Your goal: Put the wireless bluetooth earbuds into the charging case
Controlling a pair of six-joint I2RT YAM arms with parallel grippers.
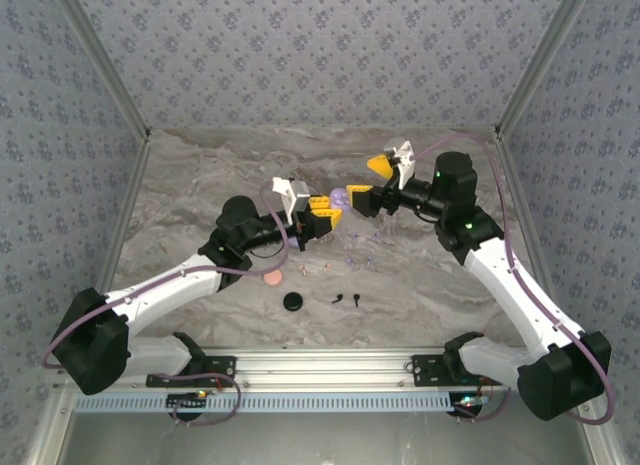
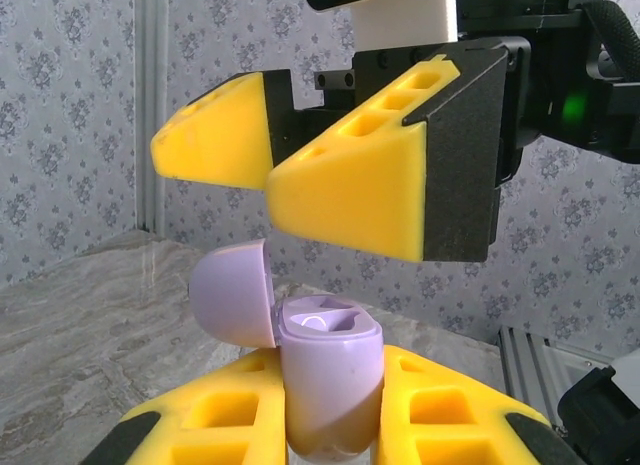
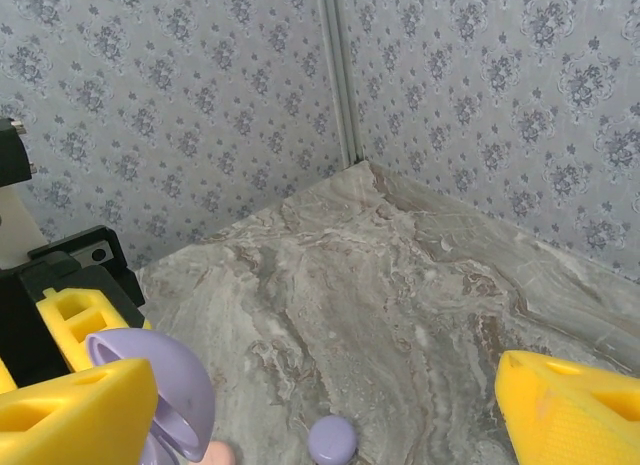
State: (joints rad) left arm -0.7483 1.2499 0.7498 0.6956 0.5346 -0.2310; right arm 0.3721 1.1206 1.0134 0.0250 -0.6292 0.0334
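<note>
My left gripper is shut on the lilac charging case, held upright above the table with its lid swung open. Its two sockets face up. My right gripper stands open just above the case, its yellow fingers apart with nothing between them. Tiny earbuds lie on the marble below: lilac ones, pale pink ones and black ones.
A pink round case and a black round case lie on the table in front of the left arm. Another lilac round case sits under the grippers. Patterned walls close in the table.
</note>
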